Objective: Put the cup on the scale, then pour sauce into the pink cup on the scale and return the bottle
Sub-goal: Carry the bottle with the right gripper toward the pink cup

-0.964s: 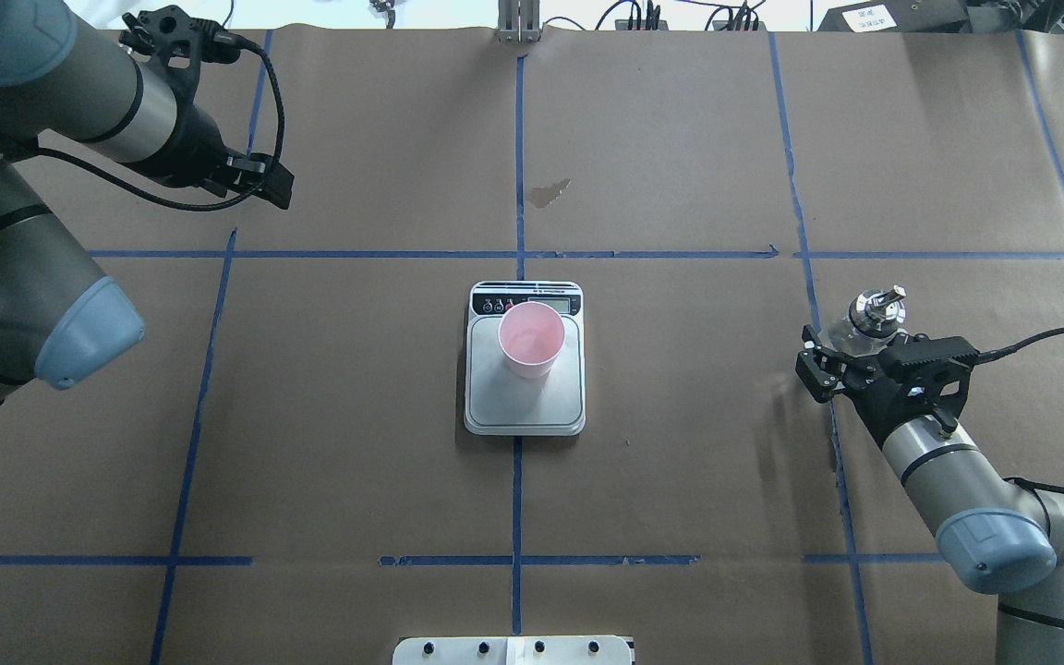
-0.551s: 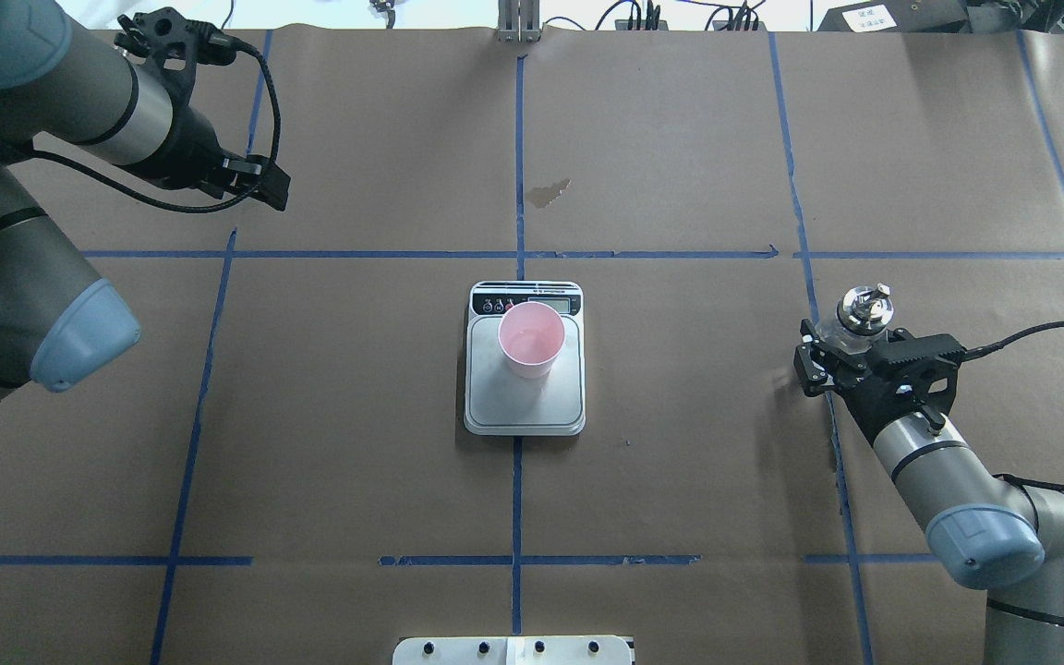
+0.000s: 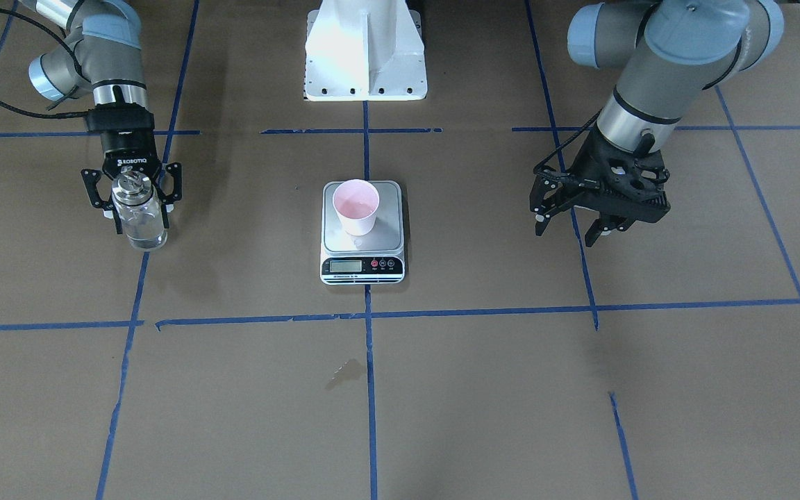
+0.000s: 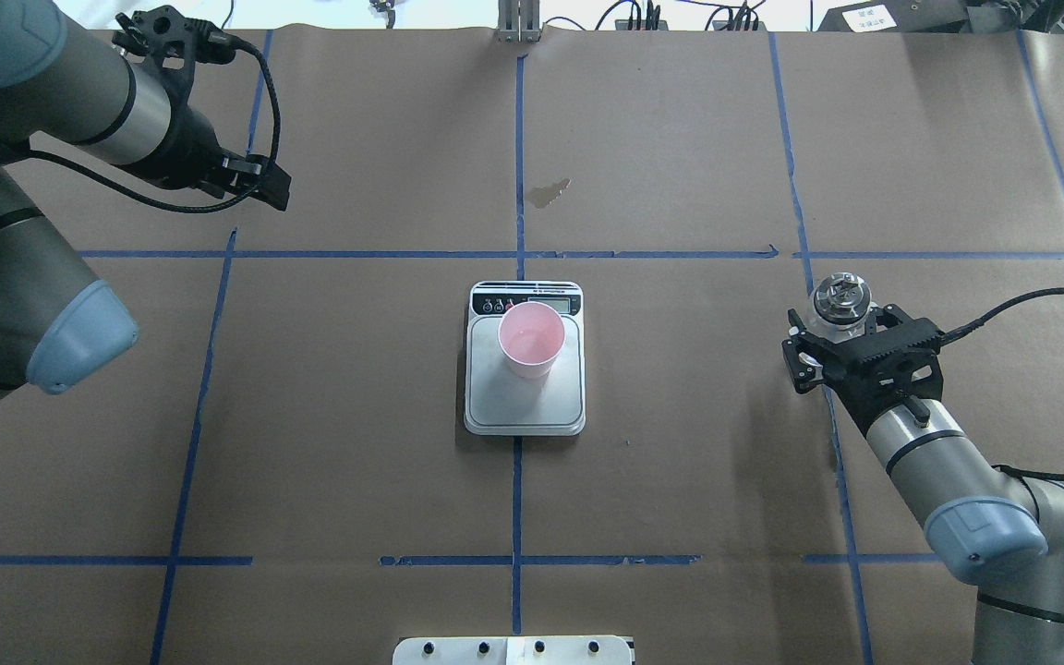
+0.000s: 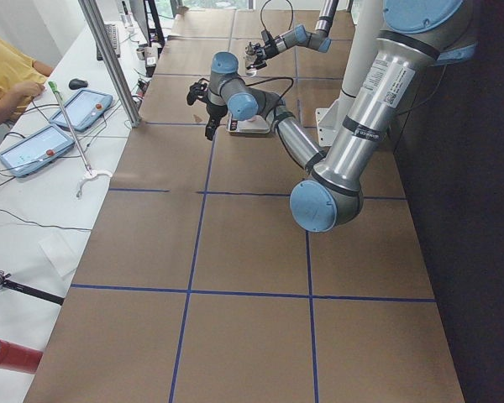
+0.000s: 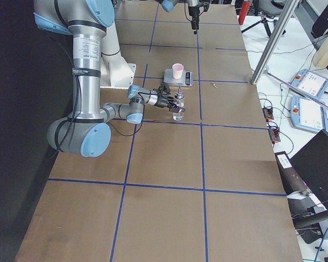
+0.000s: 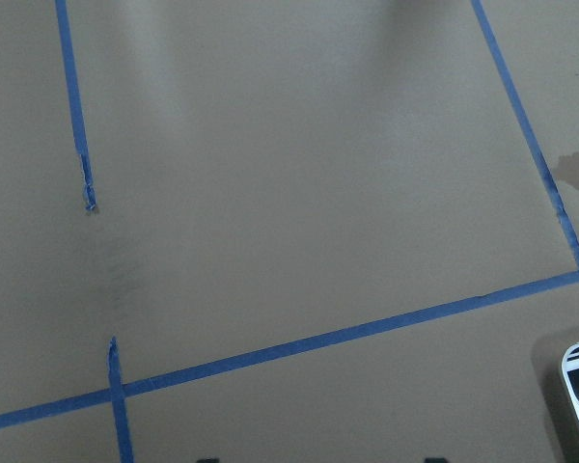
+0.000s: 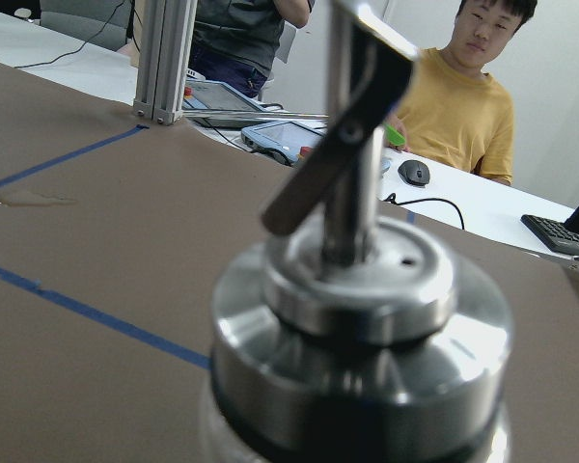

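Note:
The pink cup point(image 4: 532, 337) stands upright on the scale point(image 4: 525, 406) at the table's middle, toward the display end of the steel plate; both also show in the front view, cup point(image 3: 355, 205) on scale point(image 3: 387, 236). The clear glass bottle point(image 3: 139, 219) with its metal pourer cap point(image 4: 841, 300) is held just off the table at the right, clear sauce inside. My right gripper point(image 3: 137, 210) is shut on the bottle's body. The right wrist view shows the cap point(image 8: 357, 318) close up. My left gripper point(image 3: 572, 235) is open and empty, raised at the far left.
A dark stain point(image 4: 549, 192) marks the brown paper beyond the scale. Blue tape lines cross the table. A metal post point(image 4: 518, 23) stands at the far edge. Operators, tablets and cables sit beyond it. The robot's white base point(image 3: 365, 48) is on the near side of the scale.
My right gripper has lifted the bottle a little and shifted it slightly left and farther away. The left arm has barely moved. Cup and scale are unchanged.

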`<state>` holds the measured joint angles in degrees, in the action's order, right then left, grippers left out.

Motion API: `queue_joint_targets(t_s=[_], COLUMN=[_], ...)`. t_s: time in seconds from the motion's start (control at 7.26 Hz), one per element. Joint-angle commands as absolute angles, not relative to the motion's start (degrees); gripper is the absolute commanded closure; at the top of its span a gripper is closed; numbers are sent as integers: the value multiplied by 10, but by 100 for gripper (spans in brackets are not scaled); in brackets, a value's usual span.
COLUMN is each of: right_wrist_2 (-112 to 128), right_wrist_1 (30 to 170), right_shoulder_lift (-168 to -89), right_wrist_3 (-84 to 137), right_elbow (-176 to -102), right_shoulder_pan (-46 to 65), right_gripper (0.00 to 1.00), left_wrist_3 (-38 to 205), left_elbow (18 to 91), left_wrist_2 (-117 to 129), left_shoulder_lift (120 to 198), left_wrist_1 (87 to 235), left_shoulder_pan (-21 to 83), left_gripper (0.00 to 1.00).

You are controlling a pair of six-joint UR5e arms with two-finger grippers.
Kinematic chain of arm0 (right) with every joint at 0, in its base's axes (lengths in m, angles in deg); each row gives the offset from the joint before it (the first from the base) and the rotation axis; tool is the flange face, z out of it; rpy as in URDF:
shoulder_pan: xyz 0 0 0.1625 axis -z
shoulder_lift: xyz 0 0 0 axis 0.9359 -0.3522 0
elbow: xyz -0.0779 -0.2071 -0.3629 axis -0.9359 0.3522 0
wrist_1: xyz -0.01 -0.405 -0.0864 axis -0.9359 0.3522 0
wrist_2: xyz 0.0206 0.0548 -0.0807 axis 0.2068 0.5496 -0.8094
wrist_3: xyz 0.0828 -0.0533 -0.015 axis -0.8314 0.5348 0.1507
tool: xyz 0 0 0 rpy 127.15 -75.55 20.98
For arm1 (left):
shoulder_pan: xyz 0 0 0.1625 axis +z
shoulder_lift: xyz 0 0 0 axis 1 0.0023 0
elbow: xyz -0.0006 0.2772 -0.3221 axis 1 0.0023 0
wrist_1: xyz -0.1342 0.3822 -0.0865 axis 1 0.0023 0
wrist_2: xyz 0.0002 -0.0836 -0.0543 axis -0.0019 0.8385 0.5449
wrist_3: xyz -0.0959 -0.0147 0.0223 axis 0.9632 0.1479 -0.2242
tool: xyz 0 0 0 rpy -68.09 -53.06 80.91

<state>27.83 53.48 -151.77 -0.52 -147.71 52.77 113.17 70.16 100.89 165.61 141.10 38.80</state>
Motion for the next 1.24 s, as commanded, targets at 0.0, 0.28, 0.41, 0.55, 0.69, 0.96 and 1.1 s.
queue_joint_targets(t_s=[0.0, 0.28, 0.41, 0.55, 0.69, 0.96, 1.1], right_wrist_2=[283, 283, 279, 279, 279, 269, 260], right_wrist_1=[543, 651, 680, 694, 792, 1001, 1044], right_shoulder_lift=[-1487, -1443, -1432, -1421, -1365, -1257, -1253], right_wrist_3=[14, 15, 14, 14, 15, 17, 23], right_elbow=[-1479, -1509, -1526, -1527, -1526, -1525, -1525], right_shoulder_pan=[528, 527, 527, 529, 529, 532, 535], right_gripper=[100, 100, 100, 100, 100, 100, 100], left_wrist_3=[1130, 1123, 1122, 1107, 1058, 981, 965], left_elbow=[702, 703, 716, 724, 724, 718, 717], left_wrist_2=[1009, 1010, 1010, 1010, 1013, 1040, 1041], left_shoulder_lift=[1656, 1648, 1636, 1621, 1607, 1579, 1575], left_wrist_1=[1411, 1412, 1412, 1414, 1412, 1413, 1414], left_shoulder_pan=[388, 387, 383, 377, 368, 323, 312], left_gripper=[23, 23, 23, 23, 23, 23, 23])
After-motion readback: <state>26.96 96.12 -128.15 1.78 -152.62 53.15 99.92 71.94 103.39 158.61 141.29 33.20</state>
